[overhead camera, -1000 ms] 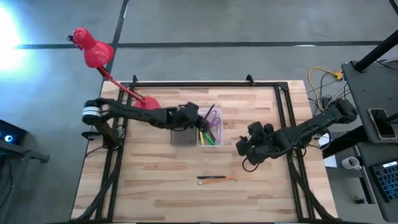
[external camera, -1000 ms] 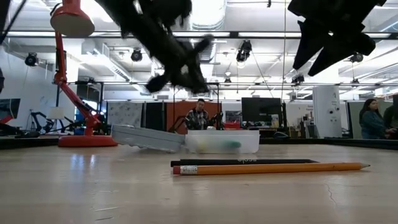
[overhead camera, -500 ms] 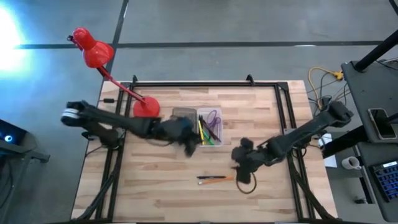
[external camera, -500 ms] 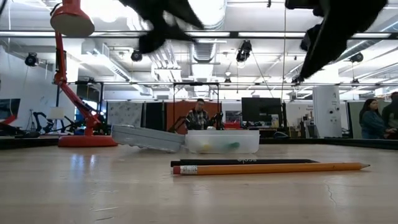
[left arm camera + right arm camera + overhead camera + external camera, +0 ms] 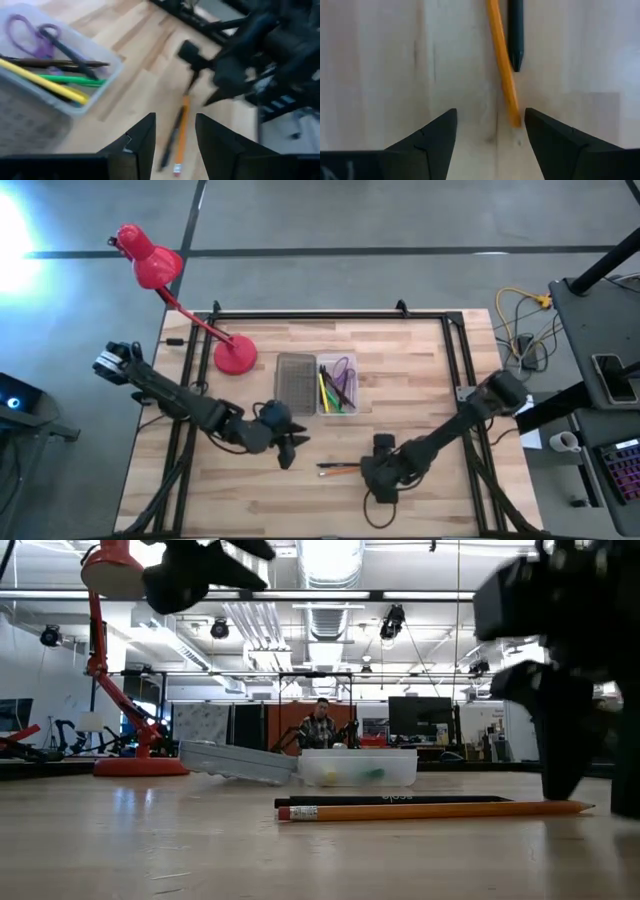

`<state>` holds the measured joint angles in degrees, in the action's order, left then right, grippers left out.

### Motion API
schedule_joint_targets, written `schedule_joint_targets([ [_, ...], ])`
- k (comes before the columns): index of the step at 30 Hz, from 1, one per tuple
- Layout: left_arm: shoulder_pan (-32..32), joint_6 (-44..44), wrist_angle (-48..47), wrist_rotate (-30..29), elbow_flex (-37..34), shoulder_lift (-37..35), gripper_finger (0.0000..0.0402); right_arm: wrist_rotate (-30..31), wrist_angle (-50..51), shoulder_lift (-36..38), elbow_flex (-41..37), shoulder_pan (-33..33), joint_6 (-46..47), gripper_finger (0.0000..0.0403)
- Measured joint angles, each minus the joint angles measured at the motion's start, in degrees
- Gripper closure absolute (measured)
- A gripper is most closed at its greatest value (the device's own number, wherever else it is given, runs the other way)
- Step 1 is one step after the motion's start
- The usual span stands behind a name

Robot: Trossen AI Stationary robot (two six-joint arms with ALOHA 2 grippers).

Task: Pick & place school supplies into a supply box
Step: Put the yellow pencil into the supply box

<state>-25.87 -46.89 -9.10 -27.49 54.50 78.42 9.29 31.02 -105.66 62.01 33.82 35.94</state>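
On my far left the red lamp [image 5: 150,265] leans over the table's [image 5: 250,490] back corner, its round base sitting on the wood. My left gripper [image 5: 287,448] comes next, hanging above the bare wood in front of the box [image 5: 317,384]. Through its wrist camera I see the two fingers [image 5: 143,141] standing apart with nothing between them.

The box lies open near the table's middle, both halves flat. The grey ribbed half [image 5: 295,382] is on the left and the clear half [image 5: 339,386] on the right. In the clear half I make out the purple scissors [image 5: 344,370], a yellow pencil [image 5: 322,392], a green pen [image 5: 329,395] and a dark pen [image 5: 336,385], all lying lengthwise.

In front of the box, well apart from it, an orange pencil [image 5: 347,470] and a black pen [image 5: 335,464] lie side by side on the wood. They are close together, the pen on the box side. I cannot tell whether they touch.

My right gripper [image 5: 378,468] is down at the right-hand end of that pair. Its wrist camera shows the jaws spread wide and empty. The pencil's tip lies just ahead of the gap, nearer the one finger [image 5: 557,142], with the pen's tip beside it.
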Motion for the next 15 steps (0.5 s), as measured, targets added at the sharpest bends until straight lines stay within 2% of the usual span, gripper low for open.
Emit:
schedule_joint_targets([
  [6, -1.5, -1.9, -0.4, 0.2, -0.6, 0.9, 0.0279, 2.1, 0.3, -5.9, 3.4, -1.1, 1.4, 0.0195],
  [9, -1.6, -1.9, 0.1, 0.0, -0.4, 0.6, 0.0279, 0.1, 0.4, -7.4, 4.2, -2.6, 0.2, 0.0219],
  [12, -1.6, -1.9, 0.0, 0.1, -0.4, 0.6, 0.0279, -1.7, 0.3, -8.4, 4.2, -3.8, 0.0, 0.0263],
  [15, -1.9, -1.9, -0.1, 0.1, -0.4, 0.6, 0.0279, -2.3, 1.4, -8.4, 4.1, -4.3, -0.3, 0.0330],
])
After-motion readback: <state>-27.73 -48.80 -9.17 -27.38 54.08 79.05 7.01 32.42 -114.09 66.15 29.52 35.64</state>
